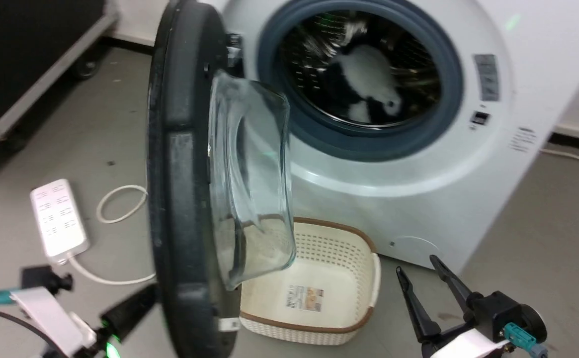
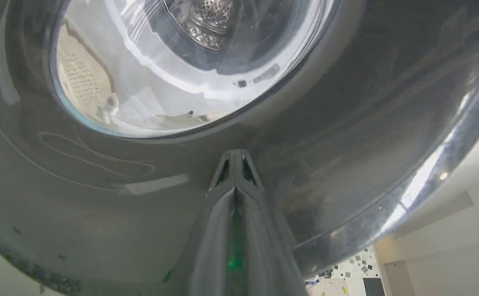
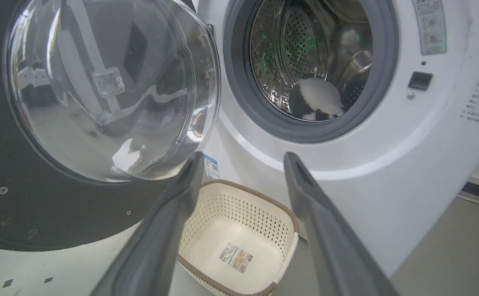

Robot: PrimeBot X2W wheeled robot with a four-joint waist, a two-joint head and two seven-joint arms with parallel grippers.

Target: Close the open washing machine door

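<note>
The washing machine (image 1: 448, 199) stands white at the upper right, its round opening showing the steel drum (image 3: 313, 61) with black-and-white laundry inside. The washing machine door (image 1: 180, 189) swings out edge-on toward me, black rim at left and clear glass bowl (image 1: 249, 184) bulging right. My left gripper (image 2: 236, 153) is shut, its tips against the door's glossy black outer face (image 2: 346, 123), just below the glass. In the head view the left gripper (image 1: 135, 306) sits beside the door's lower left rim. My right gripper (image 1: 418, 266) hangs open at lower right, apart from the machine, holding nothing.
A cream perforated basket (image 1: 319, 293) sits on the floor under the door and before the machine. A white power strip (image 1: 58, 219) with its cable lies on the grey floor at left. A black wheeled case (image 1: 26, 59) stands at the far left.
</note>
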